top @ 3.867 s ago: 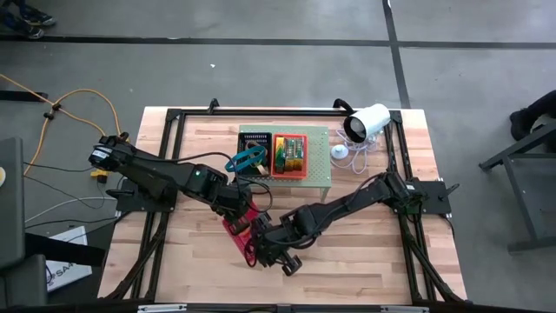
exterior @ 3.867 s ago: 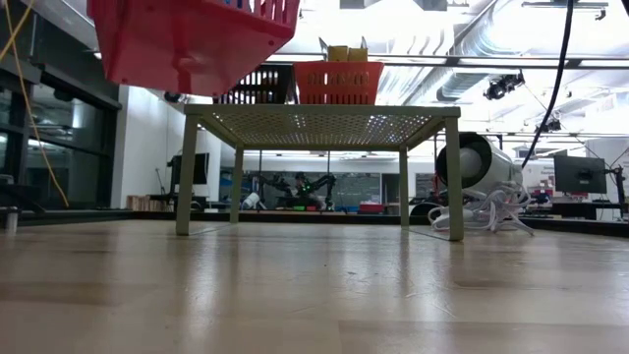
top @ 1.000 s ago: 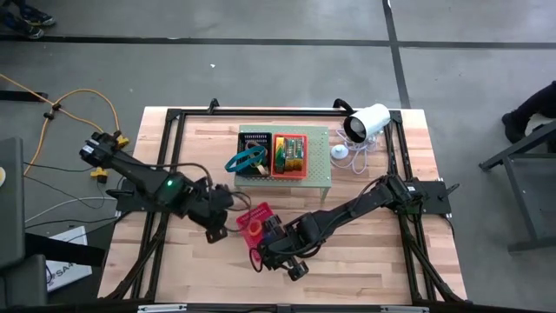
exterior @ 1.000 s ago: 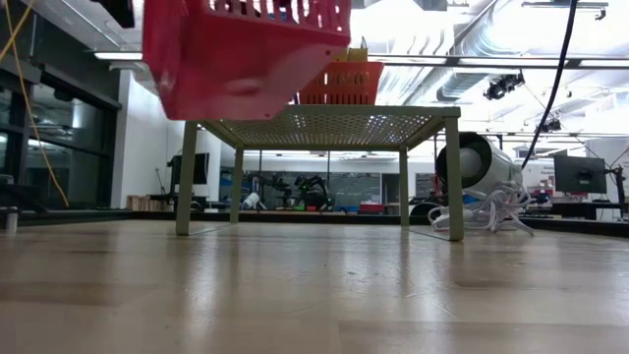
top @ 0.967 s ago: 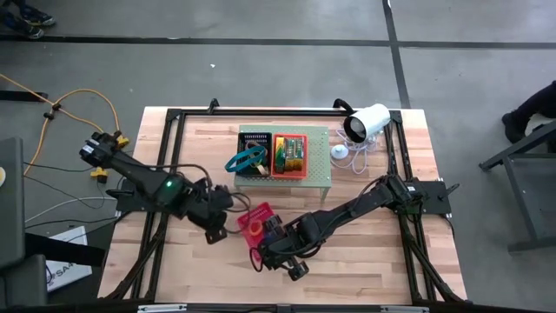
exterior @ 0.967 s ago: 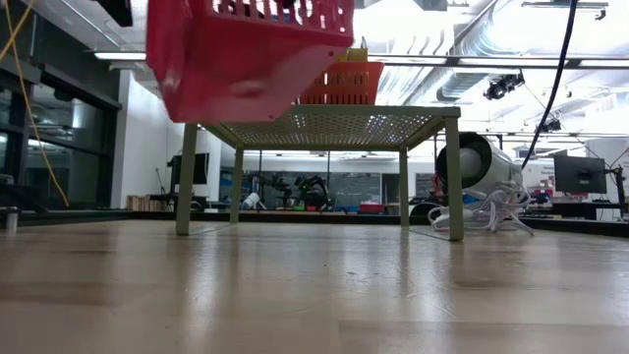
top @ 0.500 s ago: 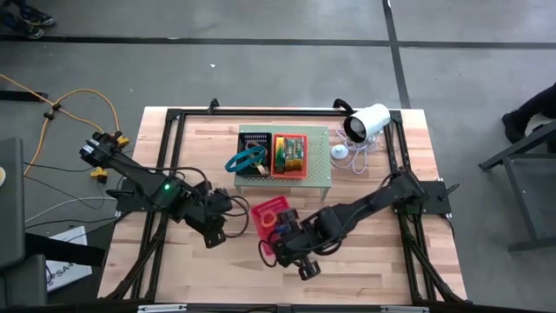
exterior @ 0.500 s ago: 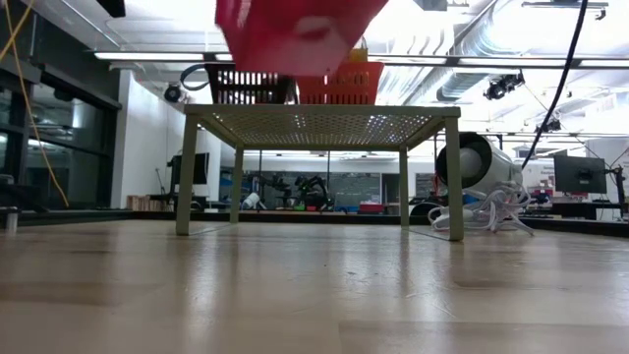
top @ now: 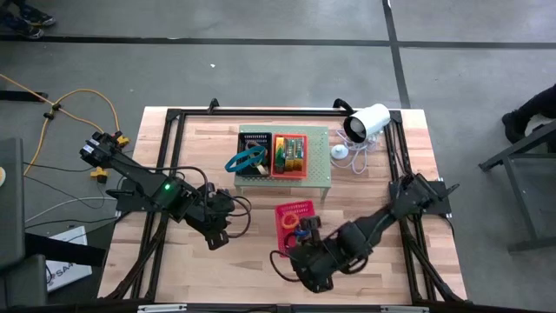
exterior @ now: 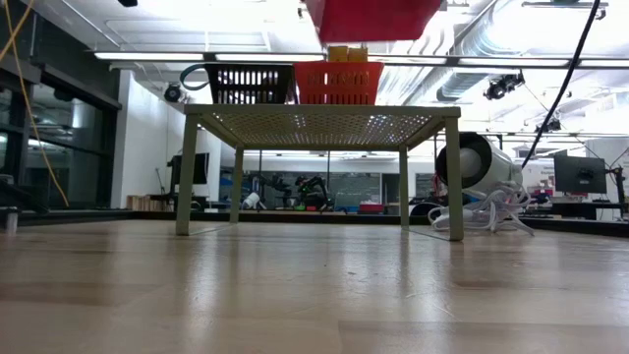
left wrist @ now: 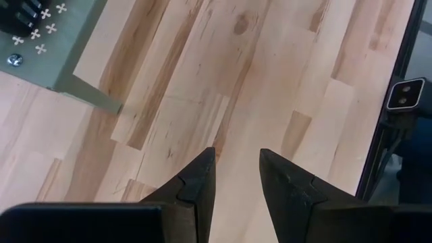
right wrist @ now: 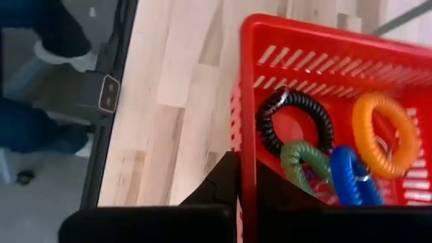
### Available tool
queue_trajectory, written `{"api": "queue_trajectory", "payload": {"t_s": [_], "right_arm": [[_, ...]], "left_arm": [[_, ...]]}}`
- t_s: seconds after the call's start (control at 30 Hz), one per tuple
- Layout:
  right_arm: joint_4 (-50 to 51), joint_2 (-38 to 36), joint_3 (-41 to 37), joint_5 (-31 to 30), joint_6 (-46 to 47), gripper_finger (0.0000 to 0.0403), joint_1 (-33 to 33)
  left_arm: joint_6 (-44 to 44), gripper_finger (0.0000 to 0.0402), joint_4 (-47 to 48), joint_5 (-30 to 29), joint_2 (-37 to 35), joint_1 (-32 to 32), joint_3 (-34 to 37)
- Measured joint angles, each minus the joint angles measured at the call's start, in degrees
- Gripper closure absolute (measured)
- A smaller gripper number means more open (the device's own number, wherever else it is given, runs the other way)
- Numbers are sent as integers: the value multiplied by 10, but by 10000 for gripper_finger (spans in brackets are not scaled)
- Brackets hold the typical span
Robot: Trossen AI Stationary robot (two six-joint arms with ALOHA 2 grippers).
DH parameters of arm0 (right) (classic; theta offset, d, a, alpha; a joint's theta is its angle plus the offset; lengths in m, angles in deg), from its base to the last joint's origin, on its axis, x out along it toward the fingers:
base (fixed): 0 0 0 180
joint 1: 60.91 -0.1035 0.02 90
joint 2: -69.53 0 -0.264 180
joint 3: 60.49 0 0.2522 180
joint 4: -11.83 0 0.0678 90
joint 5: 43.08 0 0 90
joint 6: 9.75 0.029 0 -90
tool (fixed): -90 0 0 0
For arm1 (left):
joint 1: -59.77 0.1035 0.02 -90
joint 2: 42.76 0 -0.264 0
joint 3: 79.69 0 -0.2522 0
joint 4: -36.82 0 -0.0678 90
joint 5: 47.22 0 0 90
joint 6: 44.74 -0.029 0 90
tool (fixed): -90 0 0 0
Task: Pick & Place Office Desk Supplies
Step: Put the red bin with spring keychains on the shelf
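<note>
High view shows the surface [top: 365,252], then the red tray [top: 295,216], part-covered by the right tool [top: 301,233] clamped on its wall. Coiled rings [right wrist: 376,138] lie inside, partly cut off. Left tool [left wrist: 236,169] gapes, empty.

Even, bright overhead light; soft shadows on the wooden table [top: 365,183]. Low view: ceiling light strips [exterior: 197,56] blow out to glare, near tabletop blurred. Right wrist view: red tray [right wrist: 317,81] slightly soft.
</note>
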Motion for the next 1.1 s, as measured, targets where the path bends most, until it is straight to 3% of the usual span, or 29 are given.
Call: {"api": "queue_trajectory", "payload": {"t_s": [0.57, 1.1], "right_arm": [[110, 1, 0, -128, 252, 400, -114], [146, -13, 0, -148, 246, 400, -94]], "left_arm": [[0, 291, -16, 0, 0, 0, 0], [0, 291, -16, -1, 0, 0, 0]]}}
